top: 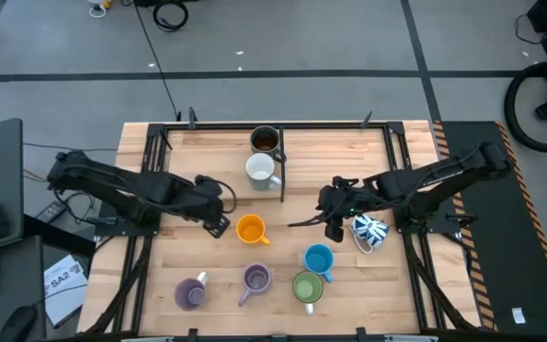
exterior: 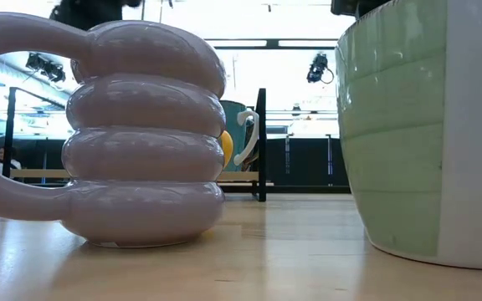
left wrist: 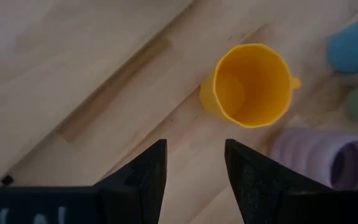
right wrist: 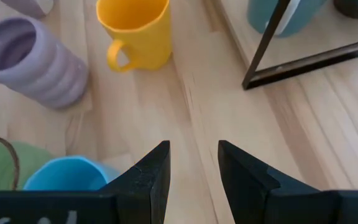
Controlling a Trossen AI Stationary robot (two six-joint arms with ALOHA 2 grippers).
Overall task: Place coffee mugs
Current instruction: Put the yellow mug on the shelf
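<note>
On the wooden tabletop [top: 349, 152] the mugs stand in loose groups. Toward the far edge, beside a thin black upright frame [top: 282, 171], the dark grey mug [top: 265, 140] sits with the white mug [top: 261, 170] just in front of it. Near the middle stands the orange mug [top: 251, 229], upright, its handle pointing toward the near right. Nearer the front edge are two purple mugs, one [top: 191, 294] further left and a ribbed one [top: 255, 278] beside it, then the green mug [top: 308, 287] and the blue mug [top: 319, 259], these last two close together. The white mug with the blue pattern [top: 369, 231] lies tilted on the right side of the tabletop.

The left gripper [top: 218, 223] hangs just to the left of the orange mug, not touching it; from its wrist camera its jaws stand apart with nothing between them, the orange mug ahead of them. The right gripper [top: 331, 220] hovers right of centre, just beside the patterned mug and behind the blue one. Its jaws are likewise apart and hold nothing, bare wood showing through the gap.

From table height, the ribbed purple mug [exterior: 141, 134] and the green mug [exterior: 425, 134] fill most of the view, with a sliver of orange showing behind the purple one.
</note>
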